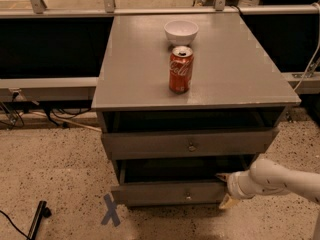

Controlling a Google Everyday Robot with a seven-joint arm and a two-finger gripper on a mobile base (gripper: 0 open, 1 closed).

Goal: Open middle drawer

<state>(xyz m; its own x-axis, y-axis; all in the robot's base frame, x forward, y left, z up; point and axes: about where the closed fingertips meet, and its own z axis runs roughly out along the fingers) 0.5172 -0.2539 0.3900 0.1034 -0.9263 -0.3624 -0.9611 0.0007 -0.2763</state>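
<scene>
The grey cabinet (150,84) shows two drawer fronts. The taller upper front (150,145) has a small round knob (191,147). Below it, the middle drawer (160,193) stands pulled out a little, with dark space above its front and its knob (187,196) at centre. The lowest drawer is hidden. My gripper (224,189), on a white arm (272,179) coming from the right, is at the right end of the middle drawer's front. One fingertip (220,176) is above the front's top edge, the other (225,202) is low in front of it, so the fingers are apart.
A red cola can (180,69) and a white bowl (181,32) stand on the cabinet top. A grey X mark (111,210) is taped on the speckled floor at front left. A dark rod with a cable (36,222) lies at bottom left. Rails and cables run behind.
</scene>
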